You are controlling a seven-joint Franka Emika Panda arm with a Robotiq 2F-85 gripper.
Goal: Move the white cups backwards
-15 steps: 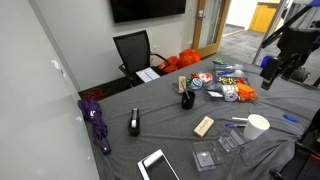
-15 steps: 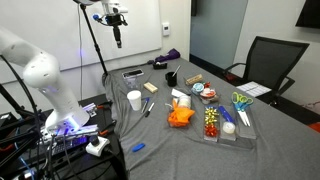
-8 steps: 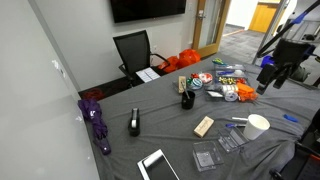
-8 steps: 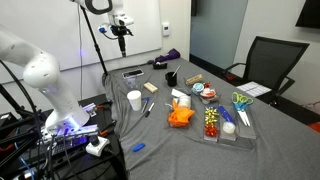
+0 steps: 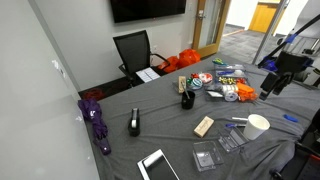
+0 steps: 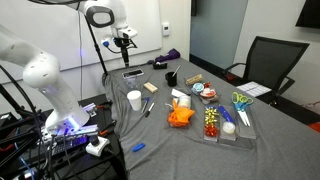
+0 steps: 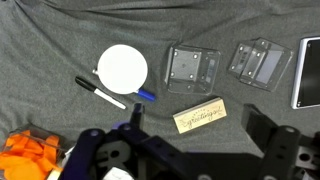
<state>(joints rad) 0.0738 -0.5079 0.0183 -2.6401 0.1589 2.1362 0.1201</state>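
A single white cup stands upright on the grey cloth, seen from above in the wrist view. It also shows near the table's edge in both exterior views. My gripper hangs well above the table, open and empty, its dark fingers spread wide. The cup lies up and to the left of the jaws in the wrist view. In both exterior views the gripper is high above the table and off to one side of the cup.
A wooden "greetings" block lies on the table, well below the open fingers. Two clear plastic cases, a black marker, a blue pen and a tablet lie nearby. A black cup, tape dispenser and orange items crowd the table.
The gripper has come down and moved closer to the table over the last second. The cup and the other objects have not moved.
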